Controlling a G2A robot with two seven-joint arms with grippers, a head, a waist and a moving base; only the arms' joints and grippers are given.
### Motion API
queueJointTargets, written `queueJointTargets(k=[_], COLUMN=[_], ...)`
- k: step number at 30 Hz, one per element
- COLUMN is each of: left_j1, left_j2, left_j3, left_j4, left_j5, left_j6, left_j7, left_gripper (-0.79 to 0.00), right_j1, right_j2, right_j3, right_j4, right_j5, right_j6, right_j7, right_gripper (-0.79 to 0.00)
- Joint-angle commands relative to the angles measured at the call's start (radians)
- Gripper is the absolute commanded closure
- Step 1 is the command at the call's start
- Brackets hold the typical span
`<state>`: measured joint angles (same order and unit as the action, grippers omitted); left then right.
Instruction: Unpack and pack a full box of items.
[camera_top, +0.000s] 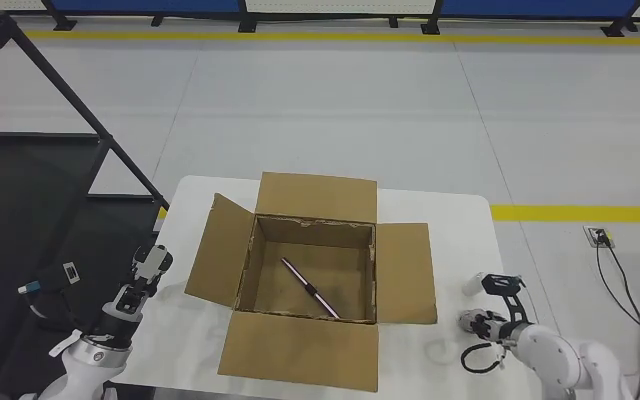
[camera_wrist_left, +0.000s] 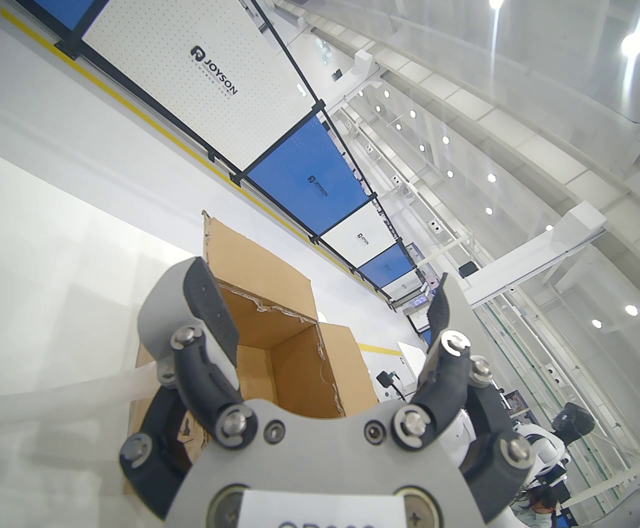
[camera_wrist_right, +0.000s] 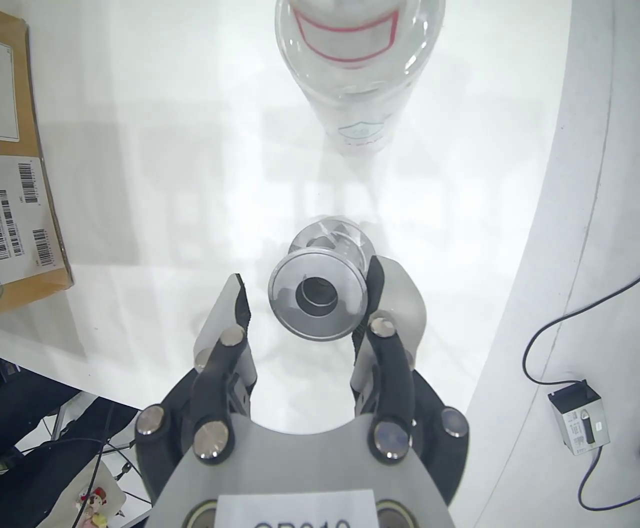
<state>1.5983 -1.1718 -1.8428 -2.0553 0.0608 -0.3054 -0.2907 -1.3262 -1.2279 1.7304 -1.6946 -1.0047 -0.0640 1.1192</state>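
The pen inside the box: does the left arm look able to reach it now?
Probably yes: the box stands with flaps folded out, the pen lies alone on its floor, and the left claw beside it is open and empty. It must enter from above.

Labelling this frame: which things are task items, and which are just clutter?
Job: cardboard box; pen inside it; clear bottle on the table; metal-rimmed piece within the open right gripper.
Lying about: floor socket; black frame beside the table.

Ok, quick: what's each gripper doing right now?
Left gripper: open, empty.
Right gripper: open, fingers either side of a small metal-topped piece, not clamped.
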Motion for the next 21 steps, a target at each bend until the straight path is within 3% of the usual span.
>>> queueJointTargets(k=[1, 8, 13, 17, 21], left_j1=[0.000, 0.000, 0.000, 0.000, 0.000], left_j2=[0.000, 0.000, 0.000, 0.000, 0.000], left_j3=[0.000, 0.000, 0.000, 0.000, 0.000], left_j4=[0.000, 0.000, 0.000, 0.000, 0.000], left_j5=[0.000, 0.000, 0.000, 0.000, 0.000], left_j6=[0.000, 0.000, 0.000, 0.000, 0.000], left_j7=[0.000, 0.000, 0.000, 0.000, 0.000], left_gripper=[-0.785, -0.785, -0.785, -0.785, -0.785], right_j1=[-0.007, -0.094, -0.137, -0.099, 0.009], right_j2=[0.003, 0.013, 0.015, 0.017, 0.020], right_j3=[0.008, 0.093, 0.118, 0.060, -0.080], right_j4=[-0.020, -0.257, -0.489, -0.636, -0.646], right_j5=[0.004, 0.022, -0.043, -0.092, -0.077], right_j6=[0.003, 0.008, 0.078, 0.092, 0.023], right_j7=[-0.009, -0.065, -0.100, -0.137, -0.132], right_gripper=[0.000, 0.000, 0.000, 0.000, 0.000])
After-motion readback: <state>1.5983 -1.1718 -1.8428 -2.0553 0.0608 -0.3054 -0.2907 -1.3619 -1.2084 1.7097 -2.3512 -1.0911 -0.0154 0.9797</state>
